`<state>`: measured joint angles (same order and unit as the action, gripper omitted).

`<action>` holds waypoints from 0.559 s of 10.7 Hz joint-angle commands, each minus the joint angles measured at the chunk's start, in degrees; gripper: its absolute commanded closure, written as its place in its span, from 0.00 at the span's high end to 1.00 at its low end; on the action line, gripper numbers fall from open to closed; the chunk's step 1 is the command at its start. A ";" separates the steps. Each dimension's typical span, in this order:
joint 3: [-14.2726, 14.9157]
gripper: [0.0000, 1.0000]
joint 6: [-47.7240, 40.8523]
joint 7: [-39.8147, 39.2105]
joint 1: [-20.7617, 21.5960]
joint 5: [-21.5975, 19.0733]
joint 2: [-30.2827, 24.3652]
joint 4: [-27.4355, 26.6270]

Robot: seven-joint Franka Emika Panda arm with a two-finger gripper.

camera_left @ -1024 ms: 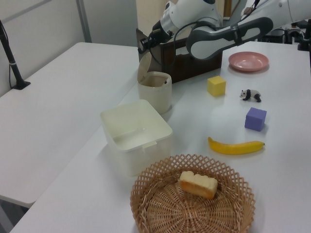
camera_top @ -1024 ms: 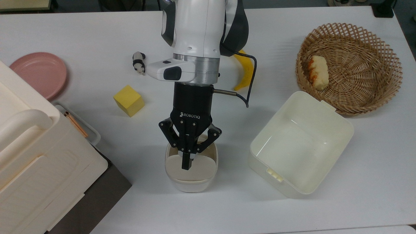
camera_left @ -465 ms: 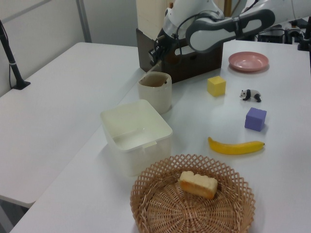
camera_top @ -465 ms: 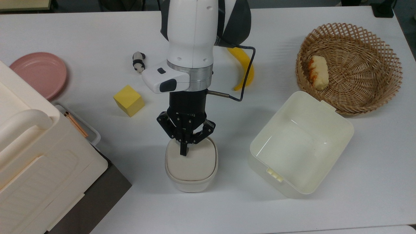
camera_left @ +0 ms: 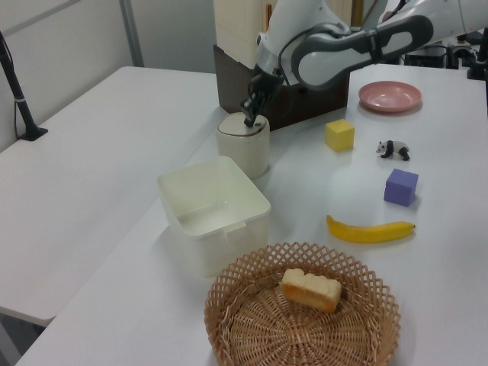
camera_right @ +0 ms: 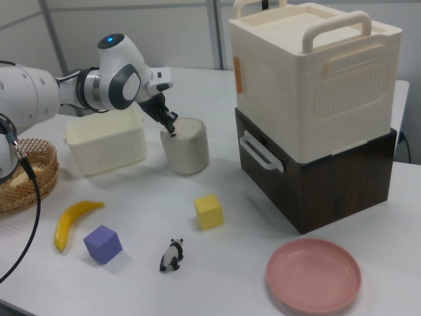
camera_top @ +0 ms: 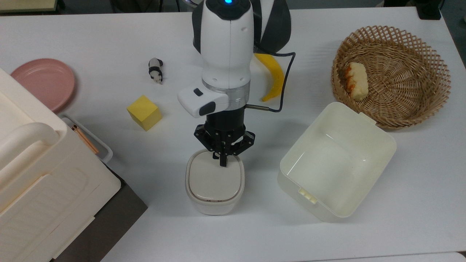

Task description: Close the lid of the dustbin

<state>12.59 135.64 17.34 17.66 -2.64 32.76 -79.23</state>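
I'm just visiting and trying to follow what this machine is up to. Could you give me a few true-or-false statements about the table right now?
1. The lid lies flat on the dustbin. True.
2. The end effector is lifting the yellow cube. False: the cube sits alone on the table; the end effector is at the lid's edge, fingers together.
3. The wicker basket holds a piece of bread. True.
4. The banana lies in the cream tub. False: it lies on the table, and the tub is empty.
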 commanded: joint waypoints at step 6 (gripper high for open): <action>-0.82 0.00 -0.81 -0.91 -0.08 0.10 -4.08 -2.33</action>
<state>12.38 135.80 16.95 17.77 -2.06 32.63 -79.21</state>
